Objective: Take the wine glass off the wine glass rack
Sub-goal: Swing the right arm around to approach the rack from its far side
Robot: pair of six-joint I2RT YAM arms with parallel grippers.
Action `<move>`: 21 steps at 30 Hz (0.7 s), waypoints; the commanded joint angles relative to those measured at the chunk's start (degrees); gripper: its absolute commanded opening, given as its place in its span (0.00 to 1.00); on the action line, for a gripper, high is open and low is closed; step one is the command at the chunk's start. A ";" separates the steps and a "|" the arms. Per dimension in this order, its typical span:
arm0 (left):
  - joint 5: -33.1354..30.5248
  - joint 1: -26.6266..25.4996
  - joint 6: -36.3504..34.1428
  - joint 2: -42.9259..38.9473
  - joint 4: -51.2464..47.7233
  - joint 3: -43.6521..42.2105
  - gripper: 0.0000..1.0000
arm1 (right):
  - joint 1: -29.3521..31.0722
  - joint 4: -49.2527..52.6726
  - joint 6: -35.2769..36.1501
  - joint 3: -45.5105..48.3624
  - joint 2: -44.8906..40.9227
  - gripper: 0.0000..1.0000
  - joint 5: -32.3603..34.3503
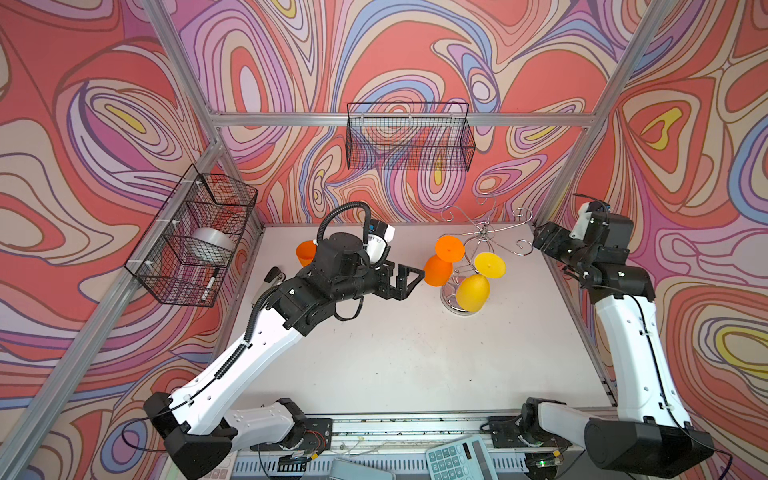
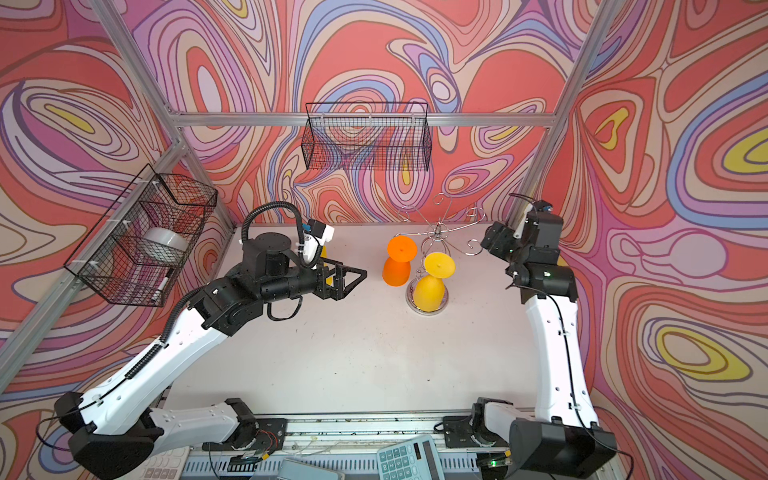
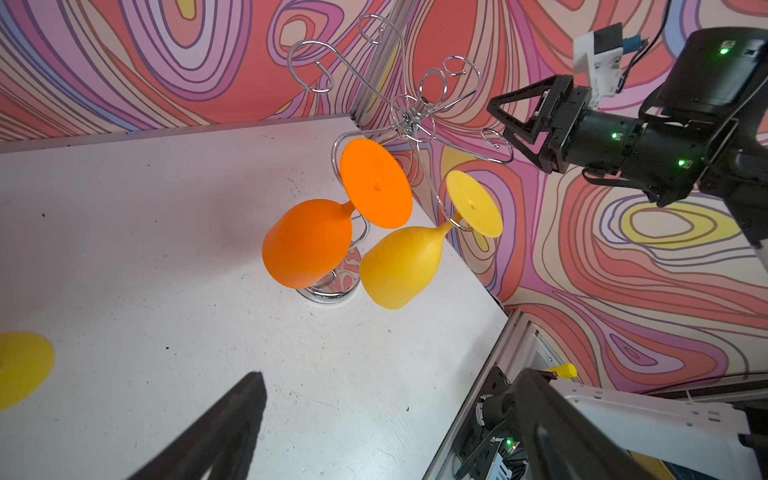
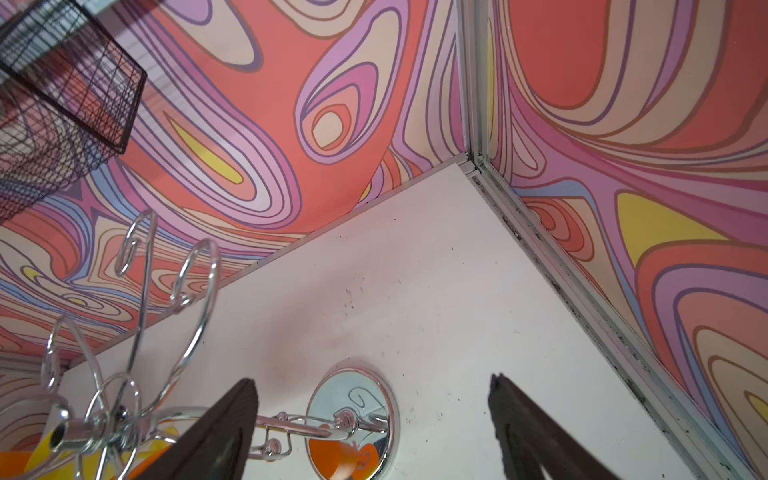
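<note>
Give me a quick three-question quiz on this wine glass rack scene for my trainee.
1. How many glasses hang on the wine glass rack?
2. True or false: the left claw grips the orange glass.
3. Which hanging glass is nearer the left claw? A) orange glass B) yellow glass
Key: 1. two; 2. false, it is open and apart; 3. A, the yellow glass hangs farther off.

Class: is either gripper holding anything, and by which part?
Nothing is held. The left gripper stands open above and well away from the orange wine glass on the wine glass rack; the right gripper is open too.
</note>
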State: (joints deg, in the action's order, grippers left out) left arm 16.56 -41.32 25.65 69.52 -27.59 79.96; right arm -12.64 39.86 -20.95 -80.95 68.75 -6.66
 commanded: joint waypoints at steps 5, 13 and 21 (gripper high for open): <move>0.81 -0.25 -0.80 0.68 0.19 2.52 0.94 | -9.15 -3.20 -7.41 -0.43 -3.16 0.90 -20.94; 1.68 -0.26 -0.03 1.23 0.38 2.13 0.93 | -13.37 -1.94 -16.94 2.37 -8.58 0.84 -34.82; 2.22 -0.25 0.54 2.03 0.80 1.95 0.93 | -13.35 0.25 -23.03 8.57 -13.47 0.71 -44.07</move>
State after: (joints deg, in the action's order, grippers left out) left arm 17.98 -41.32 25.78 70.89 -27.57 81.28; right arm -25.85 38.65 -40.12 -75.00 56.05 -44.56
